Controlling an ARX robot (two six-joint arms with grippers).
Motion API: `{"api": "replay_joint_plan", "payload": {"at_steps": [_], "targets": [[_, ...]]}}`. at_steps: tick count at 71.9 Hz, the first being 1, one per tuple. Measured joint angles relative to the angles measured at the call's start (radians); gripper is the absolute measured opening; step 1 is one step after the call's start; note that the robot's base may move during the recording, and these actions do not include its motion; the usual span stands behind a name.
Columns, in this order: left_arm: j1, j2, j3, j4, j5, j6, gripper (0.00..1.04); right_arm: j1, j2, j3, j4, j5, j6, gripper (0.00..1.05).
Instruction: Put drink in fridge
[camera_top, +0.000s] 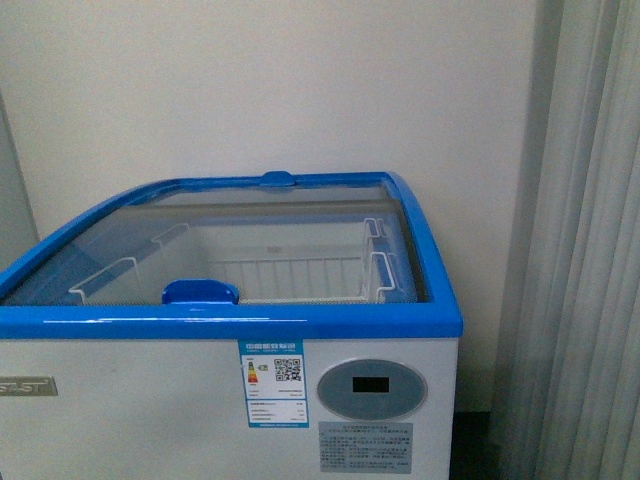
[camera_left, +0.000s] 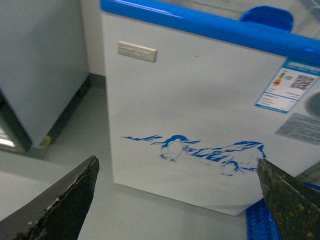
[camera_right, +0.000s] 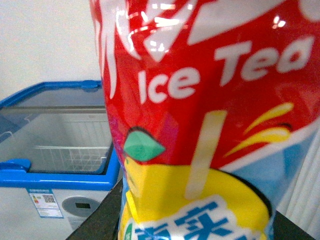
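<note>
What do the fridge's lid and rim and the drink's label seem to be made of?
The fridge lid looks like clear curved glass: the wire basket shows through it. Its rim seems glossy blue plastic, catching light. The drink label looks like shiny plastic film, wrinkled with bright glints.

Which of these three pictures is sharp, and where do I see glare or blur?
Front view: even light, the white chest fridge with blue rim fairly sharp, pale sheen on its curved glass lid. Left wrist view: the dark fingers of the left gripper are blurred. Right wrist view: the red-labelled Ice Tea bottle fills the frame, soft, with white glare spots.
</note>
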Motion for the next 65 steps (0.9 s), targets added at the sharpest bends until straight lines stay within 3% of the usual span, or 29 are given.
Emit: {"api": "replay_joint_plan", "payload": {"at_steps": [10,20,32,42,56,65], "targets": [[-0.006,0.396,0.119,0.408,0.112,0.150,0.97,0.000,0.000,0.000,0.000,0.000,0.000,0.38],[-0.032,0.713,0.322,0.613,0.267,0.369,0.97,0.000,0.000,0.000,0.000,0.000,0.000,0.38],[-0.060,0.984,0.586,0.570,0.423,0.689,0.97,0.000,0.000,0.000,0.000,0.000,0.000,0.38],[-0.085,1.136,0.799,0.415,0.533,0.982,0.97,0.000,0.000,0.000,0.000,0.000,0.000,0.38],[-0.091,1.268,0.956,0.191,0.581,1.339,0.97,0.000,0.000,0.000,0.000,0.001,0.000,0.38],[-0.089,1.341,1.032,0.135,0.579,1.457,0.97,0.000,0.000,0.000,0.000,0.000,0.000,0.38]]}}
